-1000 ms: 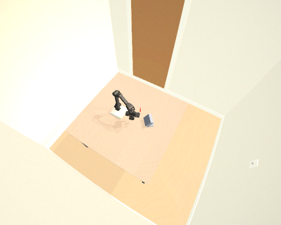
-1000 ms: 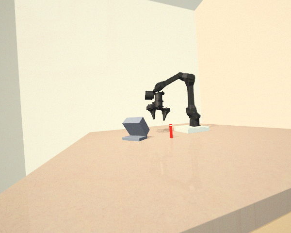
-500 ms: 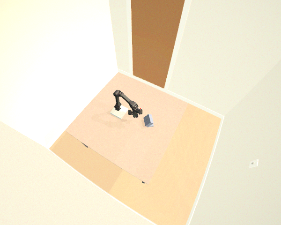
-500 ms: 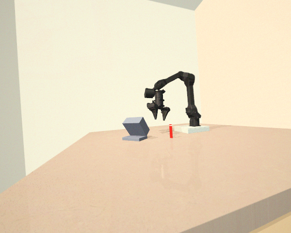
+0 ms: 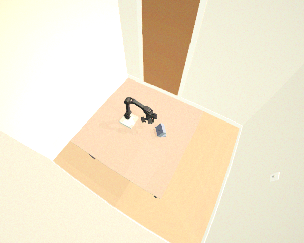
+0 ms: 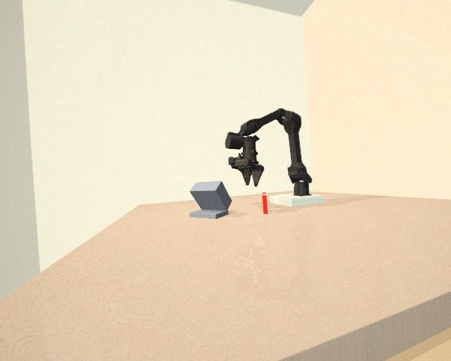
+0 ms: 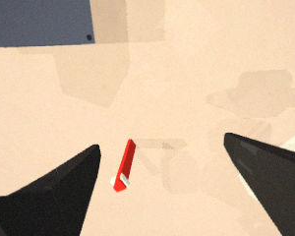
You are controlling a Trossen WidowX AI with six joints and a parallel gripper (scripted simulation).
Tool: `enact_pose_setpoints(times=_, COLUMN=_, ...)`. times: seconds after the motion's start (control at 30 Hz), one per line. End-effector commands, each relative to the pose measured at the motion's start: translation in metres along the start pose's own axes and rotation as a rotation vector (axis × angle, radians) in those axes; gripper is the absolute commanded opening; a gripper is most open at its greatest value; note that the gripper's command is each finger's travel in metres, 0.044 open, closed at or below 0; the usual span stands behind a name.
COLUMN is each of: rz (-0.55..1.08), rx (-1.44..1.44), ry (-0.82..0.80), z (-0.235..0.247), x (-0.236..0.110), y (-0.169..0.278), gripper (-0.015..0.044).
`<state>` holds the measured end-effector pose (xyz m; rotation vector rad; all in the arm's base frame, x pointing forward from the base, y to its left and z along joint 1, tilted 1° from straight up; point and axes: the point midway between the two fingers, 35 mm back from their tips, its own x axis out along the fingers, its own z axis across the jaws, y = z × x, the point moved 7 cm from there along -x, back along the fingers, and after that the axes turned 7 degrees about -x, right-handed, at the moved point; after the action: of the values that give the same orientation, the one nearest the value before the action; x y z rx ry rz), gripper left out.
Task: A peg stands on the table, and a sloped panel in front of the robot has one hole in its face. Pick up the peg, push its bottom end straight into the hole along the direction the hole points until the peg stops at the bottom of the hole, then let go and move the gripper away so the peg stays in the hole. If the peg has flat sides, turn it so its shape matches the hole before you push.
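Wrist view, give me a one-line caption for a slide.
Open gripper poised above the upright red peg, sloped panel at upper left.
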<state>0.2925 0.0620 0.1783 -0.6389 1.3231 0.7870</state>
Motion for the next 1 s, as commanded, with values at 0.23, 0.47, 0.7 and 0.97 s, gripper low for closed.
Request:
enact_pose_setpoints(times=0.23, rz=0.004, rx=-0.191, ry=0.06, z=0.03, x=0.007, y=0.024, gripper=0.044)
enact_pose_setpoints(times=0.47, rz=0.002, rx=-0.307, ry=0.088, z=0.047, x=0.01, y=0.041, gripper=0.044)
enact_pose_setpoints(times=0.7, rz=-0.002, rx=-0.418, ry=0.114, z=0.063, x=0.012, y=0.06, gripper=0.044)
enact_pose_setpoints(times=0.97, rz=-0.003, rx=-0.449, ry=0.121, z=0.067, x=0.014, y=0.066, gripper=0.044)
